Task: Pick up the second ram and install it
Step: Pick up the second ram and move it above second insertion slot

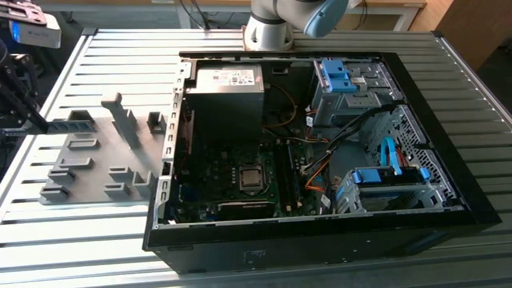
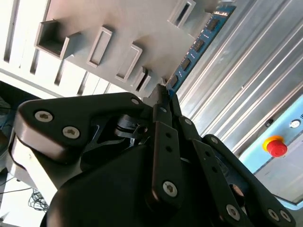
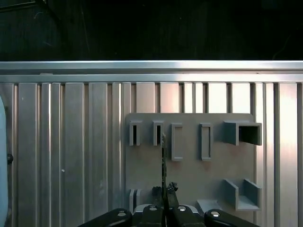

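- While the gripper [image 2: 163, 94] hangs over the grey holder plate [image 3: 189, 175], what does it have hold of?
- The second ram [image 2: 196, 45]. The jaws are pinched tight on the middle of it, and no gap shows against the board in the second wrist view.
- How does the stick lie?
- It is a blue-green board with black chips, running straight out from the fingertips. The first wrist view has it edge-on, a thin dark line over the plate, near the narrow slot blocks [image 3: 156, 134].
- Touching the plate or lifted clear?
- Cannot tell. The exterior view puts the gripper at the far edge on the exterior view's left, by the plate, well apart from the PC case [image 1: 320, 252].
- And the case?
- It lies open side up on the slotted metal table [image 1: 96, 54]. The motherboard [image 1: 232, 162] is exposed. The long black slots [image 1: 289, 174] are just beside the processor socket [image 1: 250, 178], on the exterior view's right of it. It is too dark to tell whether a stick sits in any slot.
- Anything else?
- A red stop button [image 2: 277, 146] sits past the table edge in the second wrist view. The arm base [image 1: 268, 30] stands at the case's far side in the exterior view.
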### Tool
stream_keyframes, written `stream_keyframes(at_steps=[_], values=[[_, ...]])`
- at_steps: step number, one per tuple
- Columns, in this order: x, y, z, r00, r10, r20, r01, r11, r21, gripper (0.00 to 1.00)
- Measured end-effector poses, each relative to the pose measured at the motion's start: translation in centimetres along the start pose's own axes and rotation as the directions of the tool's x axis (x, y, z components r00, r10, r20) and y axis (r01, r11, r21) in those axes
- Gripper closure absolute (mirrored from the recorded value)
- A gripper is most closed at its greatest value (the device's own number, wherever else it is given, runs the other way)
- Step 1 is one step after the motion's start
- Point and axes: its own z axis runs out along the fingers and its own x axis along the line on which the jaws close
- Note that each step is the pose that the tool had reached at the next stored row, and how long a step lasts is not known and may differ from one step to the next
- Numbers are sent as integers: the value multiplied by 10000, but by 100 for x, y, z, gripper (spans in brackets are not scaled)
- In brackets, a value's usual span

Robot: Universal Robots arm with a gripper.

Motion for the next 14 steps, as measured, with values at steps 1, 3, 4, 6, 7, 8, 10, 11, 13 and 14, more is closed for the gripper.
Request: stream_keyframes(at_steps=[1,3,4,6,7,8,10,11,13,14], values=[[0,0,-40,10000,1,-5,-1,10000,-1,86],[-1,0,-128,10000,4,-8,-4,10000,-1,86],[-2,-1,-172,10000,4,-8,-4,10000,0,86],[-3,-1,-263,10000,3,-9,-3,10000,0,86],[-4,-1,-308,10000,4,-10,-4,10000,-1,86],[-5,-2,-352,10000,4,-8,-4,10000,1,86],[-7,-2,-439,10000,4,-9,-4,10000,0,86],[-8,-3,-468,10000,4,-9,-4,10000,-1,86],[-8,-2,-473,10000,4,-8,-4,10000,1,86],[-8,-2,-473,10000,4,-7,-4,10000,1,86]])
